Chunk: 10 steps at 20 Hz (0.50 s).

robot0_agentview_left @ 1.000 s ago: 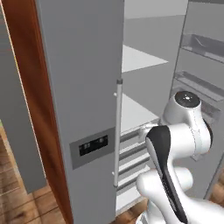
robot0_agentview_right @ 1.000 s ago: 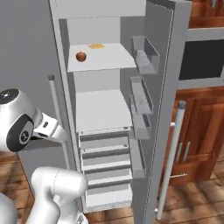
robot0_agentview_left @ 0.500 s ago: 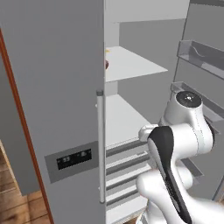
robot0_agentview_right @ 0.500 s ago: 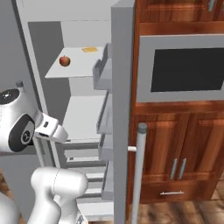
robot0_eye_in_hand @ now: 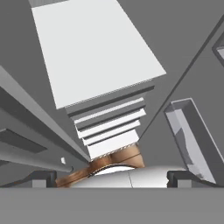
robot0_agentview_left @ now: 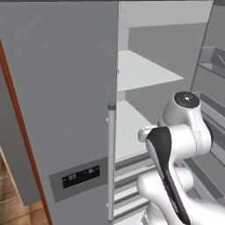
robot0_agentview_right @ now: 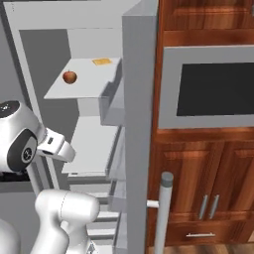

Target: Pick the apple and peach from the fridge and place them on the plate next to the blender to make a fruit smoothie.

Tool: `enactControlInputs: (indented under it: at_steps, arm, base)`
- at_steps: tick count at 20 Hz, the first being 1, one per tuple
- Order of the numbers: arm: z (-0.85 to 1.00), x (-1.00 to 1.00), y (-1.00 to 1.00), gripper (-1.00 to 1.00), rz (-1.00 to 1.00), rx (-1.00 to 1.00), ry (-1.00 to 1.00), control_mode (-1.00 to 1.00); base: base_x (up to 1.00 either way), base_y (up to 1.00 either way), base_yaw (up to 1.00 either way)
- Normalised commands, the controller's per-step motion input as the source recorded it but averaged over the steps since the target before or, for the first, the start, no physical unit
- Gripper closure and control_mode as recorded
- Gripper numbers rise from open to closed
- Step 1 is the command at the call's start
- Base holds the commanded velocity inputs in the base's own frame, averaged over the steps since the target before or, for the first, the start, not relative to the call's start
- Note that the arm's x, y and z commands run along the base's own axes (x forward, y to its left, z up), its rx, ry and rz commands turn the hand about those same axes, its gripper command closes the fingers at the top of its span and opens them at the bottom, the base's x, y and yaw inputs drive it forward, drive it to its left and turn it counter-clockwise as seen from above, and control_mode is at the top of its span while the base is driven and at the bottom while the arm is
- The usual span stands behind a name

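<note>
Tall grey side-by-side fridge (robot0_agentview_right: 140,99) stands open; its door edge w/ long bar handle (robot0_agentview_right: 164,208) is btwn camera & wood cabinets w/ built-in black-glass oven (robot0_agentview_right: 213,84). One small deep-red apple (robot0_agentview_right: 70,77) on upper white shelf (robot0_agentview_right: 87,82), near one flat orange item (robot0_agentview_right: 102,61). Gripper (robot0_eye_in_hand: 111,177) fingers spread apart, holding nothing, over white drawers (robot0_eye_in_hand: 111,131).

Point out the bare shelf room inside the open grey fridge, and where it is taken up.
The upper white shelf carries the small round deep-red apple near its left and a flat orange item at the back; its front right is bare. The lower white shelf lies bare. Below it the stacked white drawers leave no room.
</note>
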Motion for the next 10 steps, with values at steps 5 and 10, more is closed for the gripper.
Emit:
enactControlInputs:
  at_steps: [5, 10]
  arm:
    - [0.00, 0.00, 0.00, -1.00, 0.00, 0.00, 0.00, 1.00]
    - [0.00, 0.00, 0.00, -1.00, 0.00, 0.00, 0.00, 1.00]
  base:
    - [0.36, -0.39, 0.04]
    - [0.26, -0.20, 0.03]
